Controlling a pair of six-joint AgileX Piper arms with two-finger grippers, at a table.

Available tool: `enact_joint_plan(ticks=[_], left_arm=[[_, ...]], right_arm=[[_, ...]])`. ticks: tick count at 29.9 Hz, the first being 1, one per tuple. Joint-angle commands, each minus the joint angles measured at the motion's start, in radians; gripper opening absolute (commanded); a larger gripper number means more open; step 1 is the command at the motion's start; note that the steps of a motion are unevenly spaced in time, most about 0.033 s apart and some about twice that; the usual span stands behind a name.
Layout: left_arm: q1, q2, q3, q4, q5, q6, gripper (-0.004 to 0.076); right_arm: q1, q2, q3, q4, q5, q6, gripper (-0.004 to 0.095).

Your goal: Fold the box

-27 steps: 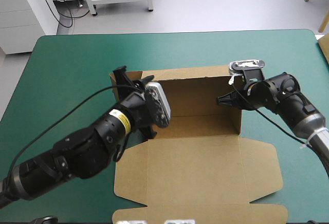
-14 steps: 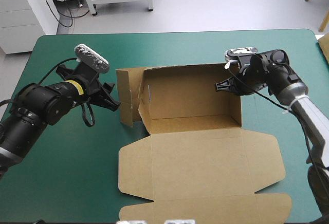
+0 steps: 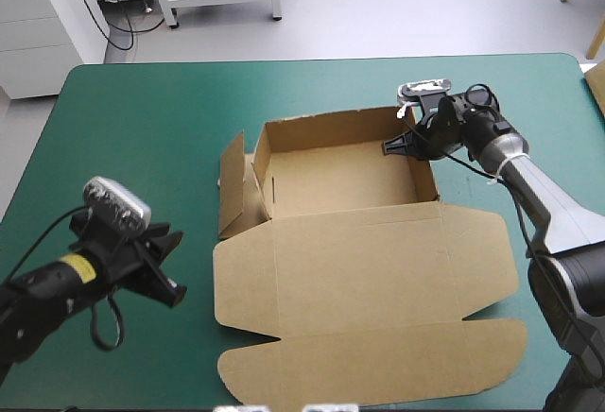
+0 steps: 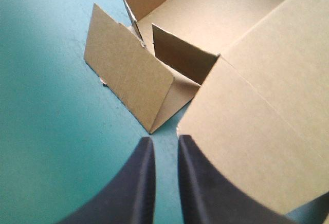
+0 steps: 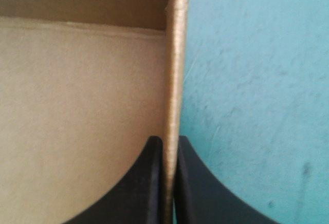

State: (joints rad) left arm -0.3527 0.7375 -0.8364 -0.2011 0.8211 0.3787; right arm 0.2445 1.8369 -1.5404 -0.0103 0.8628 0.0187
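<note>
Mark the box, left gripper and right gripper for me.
box [image 3: 369,280]: high view, on the flat lid panel.
left gripper [image 4: 165,141]: left wrist view, between its fingertips.
right gripper [image 5: 168,142]: right wrist view, between its fingertips, on the pinched wall.

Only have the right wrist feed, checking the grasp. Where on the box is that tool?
Observer: The right tool is shut on the box at the tray's far right corner.
Operator: Left side helping?
Observer: No. The left tool holds nothing; it sits over the teal-green cover, off the box's left side.
Operator: Left end tucked?
Observer: No. The left end flap stands splayed outside the tray.
</note>
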Motion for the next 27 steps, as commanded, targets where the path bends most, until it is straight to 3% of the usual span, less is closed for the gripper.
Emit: enact_joint_plan(ticks=[1,7,12,18,22,27], left_arm=[[0.004,-0.156,0.098,-0.001,-0.050,-0.062,-0.0007],[0.004,-0.342,0.243,0.229,-0.022,-0.293,-0.0008],[0.004,-0.378,0.245,0.311,0.043,-0.315,-0.0008],[0.004,-0.378,0.245,0.323,0.033,-0.315,-0.0008],[0.004,-0.378,0.245,0.329,0.033,-0.318,-0.0008],[0.004,-0.378,0.245,0.329,0.035,-0.318,-0.0008]], right_arm=[[0.005,-0.001,0.004,0.026,0.091,-0.019,-0.0022],[0.005,0.014,0.002,0.026,0.058,-0.019,-0.0021],[0.005,0.012,-0.043,0.033,0.057,-0.019,-0.0004],[0.005,0.012,-0.157,0.040,0.145,-0.019,0.0194],[0.005,0.012,-0.284,0.025,0.281,-0.019,0.0369],[0.005,-0.038,-0.375,0.023,0.308,-0.019,0.0433]])
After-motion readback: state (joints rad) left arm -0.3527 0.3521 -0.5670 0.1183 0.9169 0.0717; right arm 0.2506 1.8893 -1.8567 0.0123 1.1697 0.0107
